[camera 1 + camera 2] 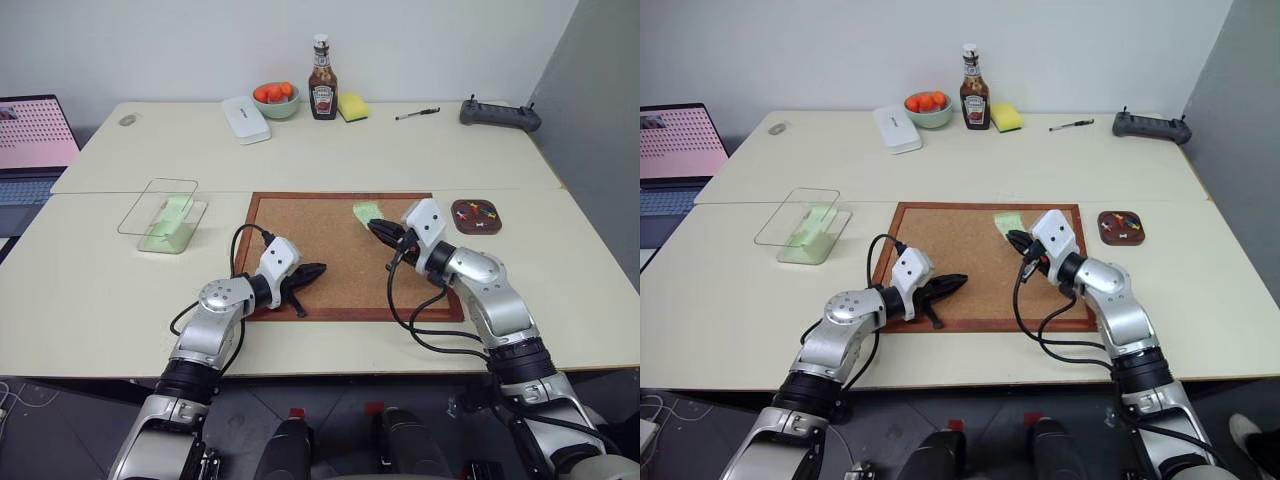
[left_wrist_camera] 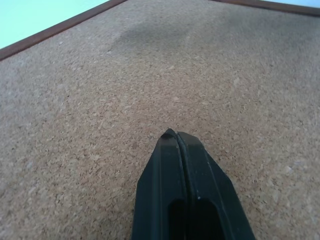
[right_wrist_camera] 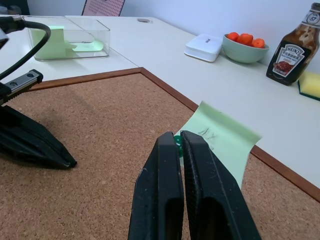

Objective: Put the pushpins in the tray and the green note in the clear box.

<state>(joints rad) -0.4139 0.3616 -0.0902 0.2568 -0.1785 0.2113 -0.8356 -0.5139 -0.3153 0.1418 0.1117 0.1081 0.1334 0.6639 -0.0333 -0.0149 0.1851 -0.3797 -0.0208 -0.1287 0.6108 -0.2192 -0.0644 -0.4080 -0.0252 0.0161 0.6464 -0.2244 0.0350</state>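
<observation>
Head views: on the cork board, right gripper closed at the board's far right part, tips touching the near edge of a green note that lies there. Left gripper closed, empty, low over the board's near left part. Tray just right of the board, holding several pushpins. Clear box well left of the board, open-topped, green slips already inside.

Left wrist view: fingers pressed together over bare cork, holding nothing.

Right wrist view: fingers clamped on a small green pushpin at the note's near edge, note corner curling up off the board.

Step in hand, apparently: pulling the pin that fastens the note. Next: carry the pin right of the board to the tray, release, then take the freed note to the box.
</observation>
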